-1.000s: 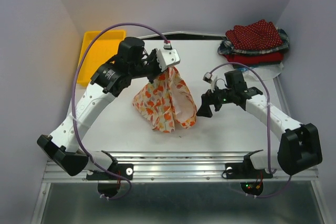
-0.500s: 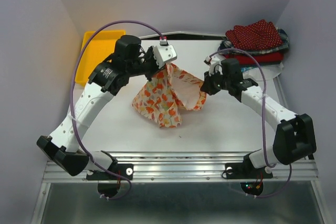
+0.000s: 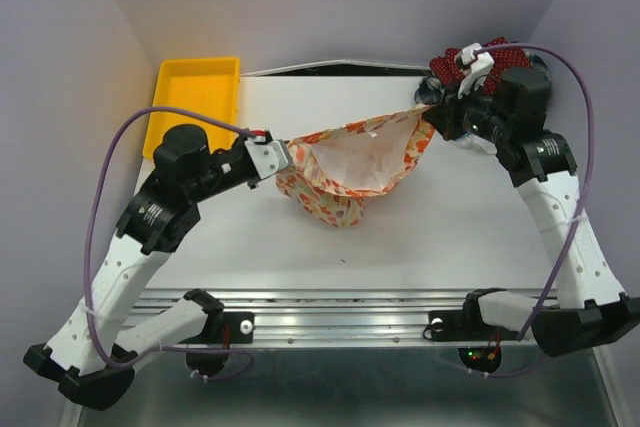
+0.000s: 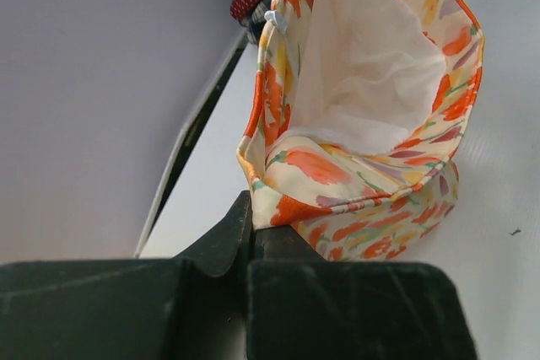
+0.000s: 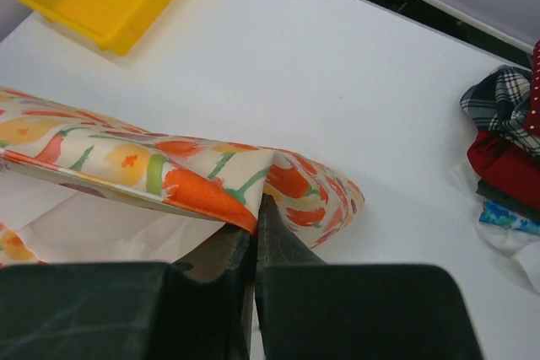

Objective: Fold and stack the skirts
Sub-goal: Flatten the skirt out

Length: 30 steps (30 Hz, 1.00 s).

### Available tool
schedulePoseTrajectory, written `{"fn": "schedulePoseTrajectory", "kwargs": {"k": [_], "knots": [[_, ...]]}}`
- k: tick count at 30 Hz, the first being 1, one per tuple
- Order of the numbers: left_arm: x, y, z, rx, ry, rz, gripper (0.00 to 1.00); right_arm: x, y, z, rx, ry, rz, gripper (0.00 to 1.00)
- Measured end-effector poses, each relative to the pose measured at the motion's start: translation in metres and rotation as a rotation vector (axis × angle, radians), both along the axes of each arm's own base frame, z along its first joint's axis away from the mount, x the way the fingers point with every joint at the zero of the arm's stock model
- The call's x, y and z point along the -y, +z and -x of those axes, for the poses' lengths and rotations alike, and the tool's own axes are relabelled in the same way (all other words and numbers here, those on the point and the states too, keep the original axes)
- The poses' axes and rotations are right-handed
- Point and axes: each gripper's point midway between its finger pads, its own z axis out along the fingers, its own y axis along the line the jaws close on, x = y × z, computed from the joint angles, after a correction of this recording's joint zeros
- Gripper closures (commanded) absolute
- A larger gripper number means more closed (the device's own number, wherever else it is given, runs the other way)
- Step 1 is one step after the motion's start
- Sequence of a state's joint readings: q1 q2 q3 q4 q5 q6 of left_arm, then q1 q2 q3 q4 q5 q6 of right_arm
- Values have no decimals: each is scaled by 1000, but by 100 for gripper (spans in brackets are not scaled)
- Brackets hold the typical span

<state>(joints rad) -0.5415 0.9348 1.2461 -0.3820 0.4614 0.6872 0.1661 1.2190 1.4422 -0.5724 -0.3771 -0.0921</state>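
The cream skirt with orange-red blobs (image 3: 355, 162) hangs stretched between my two grippers above the middle of the table, its pale lining facing up. My left gripper (image 3: 280, 159) is shut on its left edge; the wrist view shows the hem (image 4: 295, 208) pinched at my fingertips. On the skirt's right corner my right gripper (image 3: 428, 117) is shut as well, the cloth (image 5: 211, 191) clamped between its jaws. The other skirts lie stacked at the back right: the dark red dotted one (image 3: 490, 62) on top, plaid (image 5: 502, 103) and plain red (image 5: 506, 166) under it.
A yellow tray (image 3: 195, 97) sits at the back left of the white table (image 3: 450, 227). Grey walls close in on both sides. A blue patterned scrap (image 5: 510, 218) peeks from under the stack.
My right gripper closed on the skirt's right side and pulled it back and right toward the stack. The left gripper moved forward and left, so the skirt now spreads out between them.
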Motion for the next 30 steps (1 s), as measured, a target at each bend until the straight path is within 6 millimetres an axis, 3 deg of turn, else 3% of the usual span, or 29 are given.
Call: {"fn": "schedulePoseTrajectory", "kwargs": {"k": [4,10,13,15,16,17,19,20,21,22,24,26,28,30], "knots": [[-5,20,29,74,-71,27,91,0,20,30,-1,8,-10,99],[0,9,58,20,-193,17,97,6,31,63,-58,-4,-19,99],[4,3,61,-33,-210,28,97,8,16,60,-127,-19,-3,99],[11,-8,49,-102,-196,28,96,10,-3,43,-196,-46,22,96],[15,-17,38,-145,-181,23,94,11,-17,27,-240,-66,40,92],[20,-27,27,-189,-166,14,91,11,-27,12,-279,-85,56,77],[21,-52,-11,-299,-101,1,75,15,-49,-33,-341,-140,100,49],[18,-71,-39,-382,-46,-6,67,20,-57,-55,-347,-177,124,26],[10,-89,-67,-450,19,-7,59,28,-78,-92,-379,-230,153,17],[-3,-109,-101,-548,101,4,2,41,-98,-130,-389,-287,182,4],[-29,-144,-150,-654,222,14,1,58,-133,-164,-424,-348,213,0],[-56,-166,-192,-753,314,43,1,76,-165,-173,-493,-380,248,0],[-82,-184,-226,-805,384,62,1,86,-171,-169,-517,-381,267,0],[-102,-197,-235,-844,428,69,1,87,-160,-159,-497,-360,274,0]]}}
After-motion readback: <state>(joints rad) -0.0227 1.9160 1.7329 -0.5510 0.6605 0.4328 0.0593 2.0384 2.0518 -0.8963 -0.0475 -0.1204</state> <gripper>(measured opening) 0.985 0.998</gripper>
